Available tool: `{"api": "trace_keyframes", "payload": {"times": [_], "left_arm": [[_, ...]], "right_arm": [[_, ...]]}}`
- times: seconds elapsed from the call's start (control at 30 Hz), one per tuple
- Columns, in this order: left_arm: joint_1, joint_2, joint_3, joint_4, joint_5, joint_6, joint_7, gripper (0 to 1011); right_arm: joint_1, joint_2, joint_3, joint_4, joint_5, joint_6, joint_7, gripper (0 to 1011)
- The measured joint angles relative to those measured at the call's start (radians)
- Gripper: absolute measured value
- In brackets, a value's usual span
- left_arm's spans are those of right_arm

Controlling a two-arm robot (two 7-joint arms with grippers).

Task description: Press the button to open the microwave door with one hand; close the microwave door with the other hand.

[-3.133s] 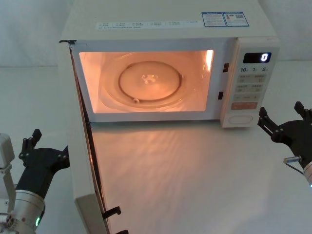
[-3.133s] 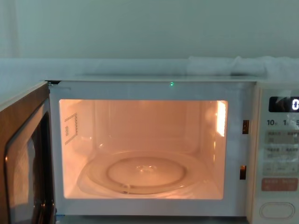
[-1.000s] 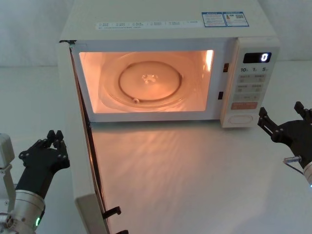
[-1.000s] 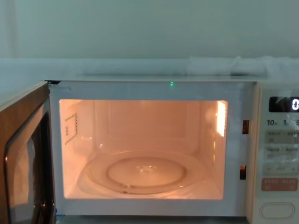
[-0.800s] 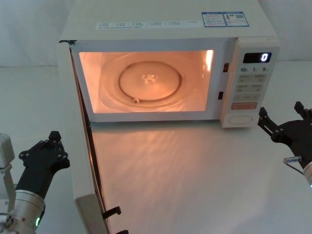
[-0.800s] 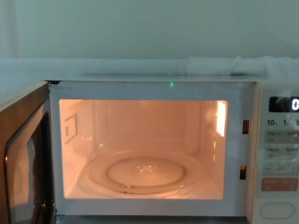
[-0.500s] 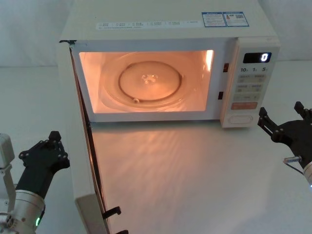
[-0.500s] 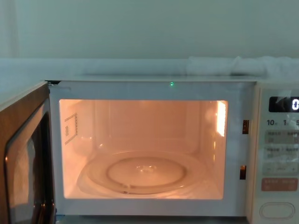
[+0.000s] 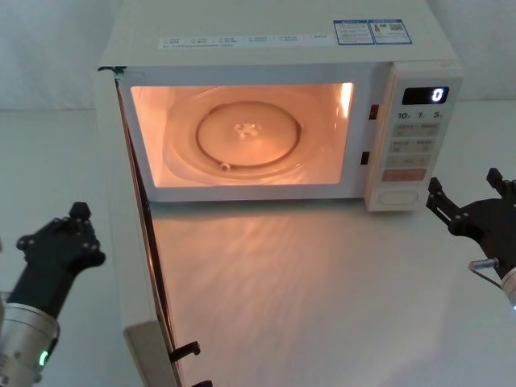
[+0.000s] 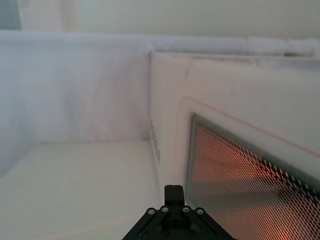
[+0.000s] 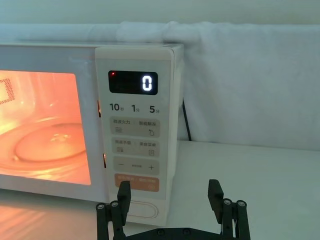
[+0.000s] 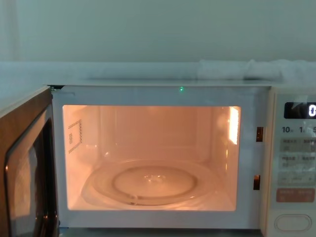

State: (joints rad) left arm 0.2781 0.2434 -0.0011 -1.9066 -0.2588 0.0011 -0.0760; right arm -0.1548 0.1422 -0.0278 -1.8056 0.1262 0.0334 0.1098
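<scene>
Left pincer (image 9: 71,228), fingers together, sits just outside the swung-open microwave door (image 9: 129,266).
The door juts toward the robot from its left hinge, so closing means pushing rightward; the right pincer (image 9: 472,203), fingers apart, waits near the button (image 9: 396,196).

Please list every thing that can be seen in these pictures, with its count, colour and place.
microwave: 1, cream-white, far middle of table, lit inside
door: 1, cream-white, swung open at the microwave's left
turntable: 1, clear glass, inside the microwave
display: 1, black, shows 0, top of control panel
button: 1, cream-white, bottom of control panel
table: 1, white, under everything
left pincer: 1, black, shut, outside the open door
right pincer: 1, black, open, before the button
</scene>
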Motion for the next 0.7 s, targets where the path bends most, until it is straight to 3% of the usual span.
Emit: {"api": "trace_keyframes", "payload": {"times": [0.23, 0.43, 0.7], "left_arm": [[0.009, -0.002, -0.054, -0.059, -0.02, 0.032, -0.019, 0], [0.025, 0.019, -0.105, -0.128, -0.052, 0.067, -0.062, 0], [0.028, 0.046, -0.109, -0.181, -0.101, 0.108, -0.112, 0]], "right_arm": [[0.0, 0.0, 0.0, 0.0, 0.0, 0.0, 0.0, 1000], [0.0, 0.0, 0.0, 0.0, 0.0, 0.0, 0.0, 1000], [0.0, 0.0, 0.0, 0.0, 0.0, 0.0, 0.0, 1000]]}}
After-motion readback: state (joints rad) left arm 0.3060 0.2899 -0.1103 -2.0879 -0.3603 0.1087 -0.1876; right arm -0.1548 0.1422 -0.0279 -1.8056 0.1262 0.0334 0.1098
